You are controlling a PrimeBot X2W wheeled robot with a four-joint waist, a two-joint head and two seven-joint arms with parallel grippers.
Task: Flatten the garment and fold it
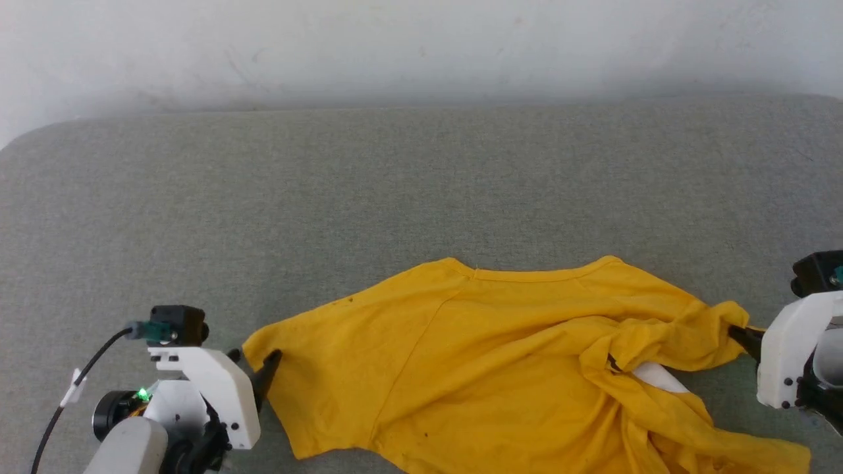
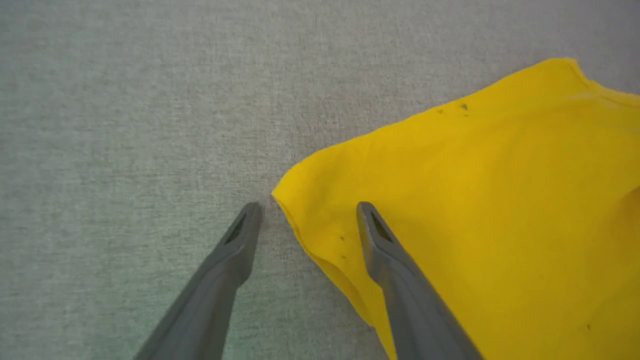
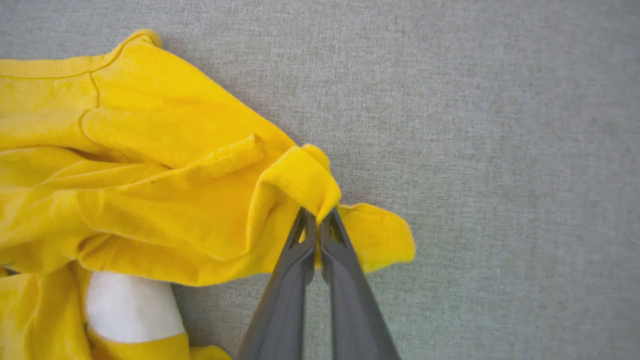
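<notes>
At right, the right gripper [image 1: 741, 331] is pinching the bunched edge of the yellow garment [image 1: 494, 342]. At lower left, the left gripper [image 1: 255, 359] is standing open, straddling its corner.

The left pincer [image 1: 255, 357] has two long dark grey fingers [image 2: 227, 280], tapering to points, each with a small recessed slot near the tip. Its white angular housing [image 1: 211, 388] bears small dark screws. A black camera block [image 1: 179, 324] on top takes a teal connector [image 1: 154, 331] and a black cable [image 1: 66, 408] with a white tag [image 1: 74, 390]. A green light [image 1: 141, 394] is lit. The forearm [image 1: 128, 451] is pale grey. The right pincer [image 1: 741, 334] matches: white shell [image 1: 790, 349], black screws.
</notes>
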